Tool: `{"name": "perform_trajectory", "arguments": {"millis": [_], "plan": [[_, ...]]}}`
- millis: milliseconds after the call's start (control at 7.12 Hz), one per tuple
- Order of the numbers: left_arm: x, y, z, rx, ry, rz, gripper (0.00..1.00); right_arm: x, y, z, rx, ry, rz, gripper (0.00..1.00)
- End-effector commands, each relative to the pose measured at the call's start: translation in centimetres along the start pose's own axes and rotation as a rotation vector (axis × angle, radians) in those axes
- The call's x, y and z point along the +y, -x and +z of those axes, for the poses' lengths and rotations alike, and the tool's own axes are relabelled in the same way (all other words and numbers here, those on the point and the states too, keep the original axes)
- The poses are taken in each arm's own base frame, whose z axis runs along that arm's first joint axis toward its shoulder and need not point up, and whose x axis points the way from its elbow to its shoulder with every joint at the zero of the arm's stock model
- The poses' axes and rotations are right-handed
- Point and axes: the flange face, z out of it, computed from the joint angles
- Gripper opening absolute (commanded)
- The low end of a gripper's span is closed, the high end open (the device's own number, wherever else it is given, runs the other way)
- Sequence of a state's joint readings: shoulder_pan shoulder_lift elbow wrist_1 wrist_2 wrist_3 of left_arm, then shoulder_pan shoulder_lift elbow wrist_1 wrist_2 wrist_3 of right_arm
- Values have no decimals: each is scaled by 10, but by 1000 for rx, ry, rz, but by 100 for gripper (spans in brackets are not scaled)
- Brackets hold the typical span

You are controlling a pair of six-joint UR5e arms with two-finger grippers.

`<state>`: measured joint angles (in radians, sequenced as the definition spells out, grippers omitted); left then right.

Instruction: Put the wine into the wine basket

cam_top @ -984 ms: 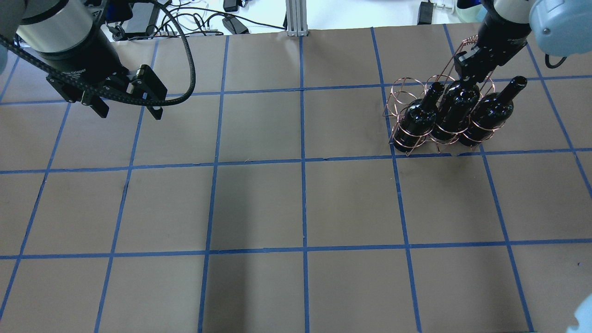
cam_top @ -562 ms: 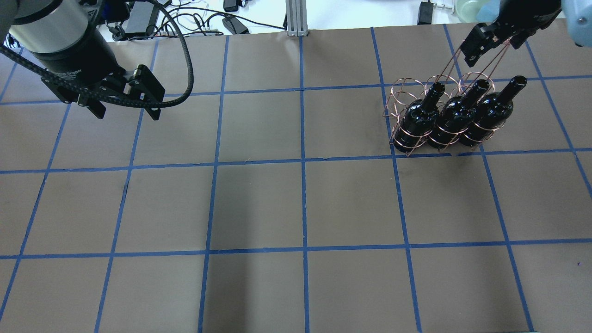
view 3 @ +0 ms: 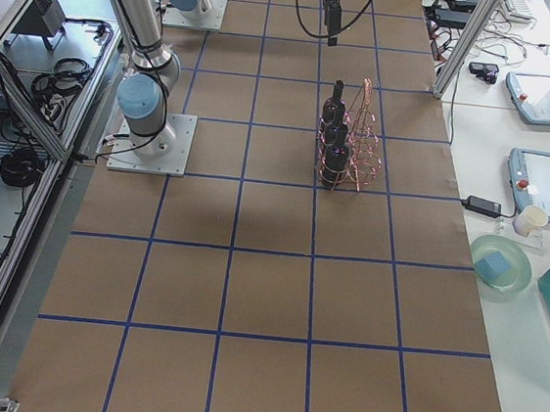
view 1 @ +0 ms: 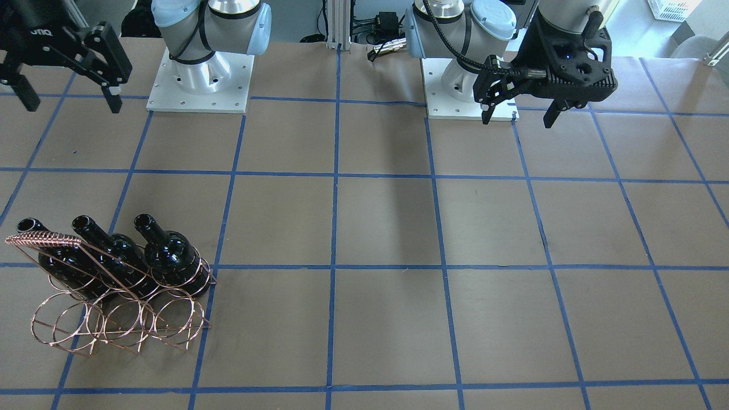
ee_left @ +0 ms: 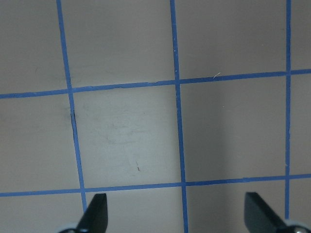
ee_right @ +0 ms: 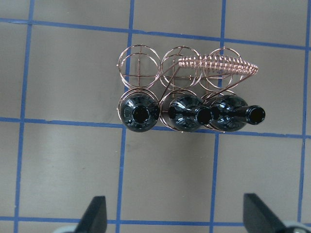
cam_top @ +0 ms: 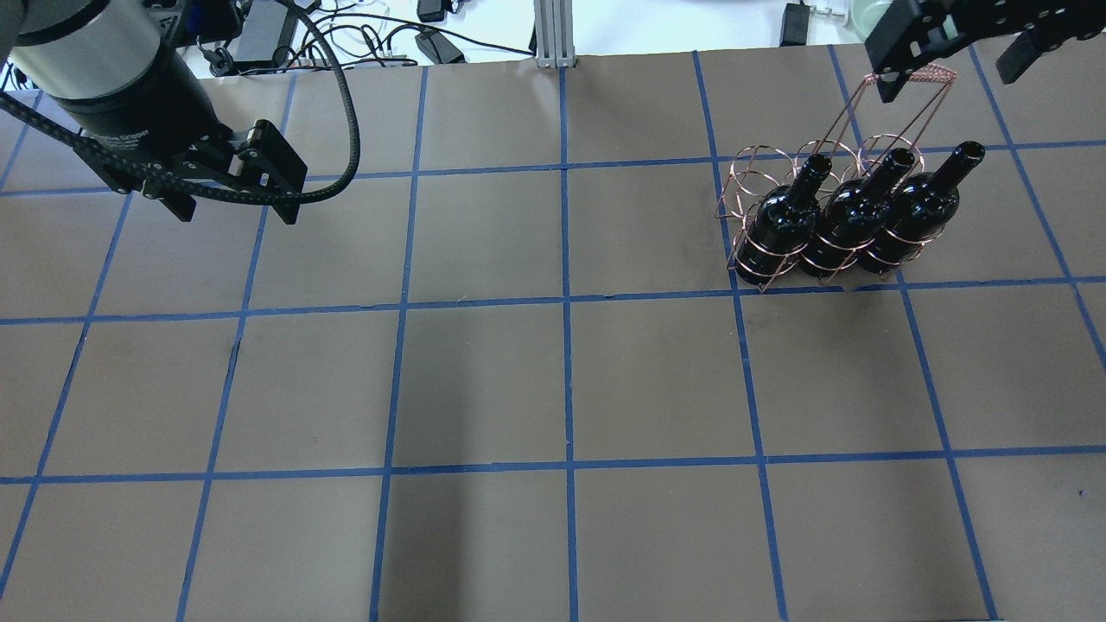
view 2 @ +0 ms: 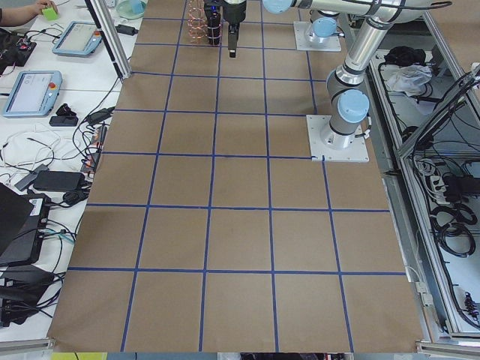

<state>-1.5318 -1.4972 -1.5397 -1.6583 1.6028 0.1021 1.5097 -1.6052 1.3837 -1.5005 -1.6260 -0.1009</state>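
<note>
The copper wire wine basket [cam_top: 918,76] stands at the far right of the table. Three near-black wine bottles fill its row nearer the robot: left [cam_top: 782,223], middle [cam_top: 851,218] and right [cam_top: 923,207]. The far row of rings is empty. My right gripper [cam_top: 950,65] is open and empty, high above the basket's handle and touching nothing. Its wrist view looks straight down on the basket [ee_right: 218,64] and the bottles [ee_right: 187,114]. My left gripper [cam_top: 235,209] is open and empty over bare table at the far left. The front view shows the basket [view 1: 45,240] and both grippers, right [view 1: 68,99] and left [view 1: 519,115].
The table is brown paper with a blue tape grid [cam_top: 566,302]. Cables and power bricks [cam_top: 432,43] lie beyond the far edge, by an aluminium post [cam_top: 553,34]. Both arm bases [view 1: 199,80] stand at the robot's side of the table.
My right gripper has left the middle bottle's neck and risen up and away, open. The bottle stays in its ring. My left gripper has barely shifted.
</note>
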Motion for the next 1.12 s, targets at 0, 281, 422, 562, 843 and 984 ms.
{"name": "perform_trajectory", "arguments": {"millis": [0, 281, 422, 562, 843, 984], "plan": [[0, 0, 0, 1, 0, 0, 100, 17, 60, 12, -20, 49, 50, 100], [-3, 1, 3, 29, 2, -9, 100, 25, 60, 18, -11, 55, 36, 100], [-4, -1, 4, 27, -2, -5, 100, 25, 61, 19, -13, 55, 40, 100], [-4, 0, 4, 26, -2, -5, 100, 24, 61, 19, -13, 55, 39, 100], [-3, -1, 2, 27, -5, -3, 100, 23, 60, 19, -11, 49, 38, 100], [-4, -2, 2, 28, -7, -2, 100, 20, 60, 19, -12, 34, 36, 100]]}}
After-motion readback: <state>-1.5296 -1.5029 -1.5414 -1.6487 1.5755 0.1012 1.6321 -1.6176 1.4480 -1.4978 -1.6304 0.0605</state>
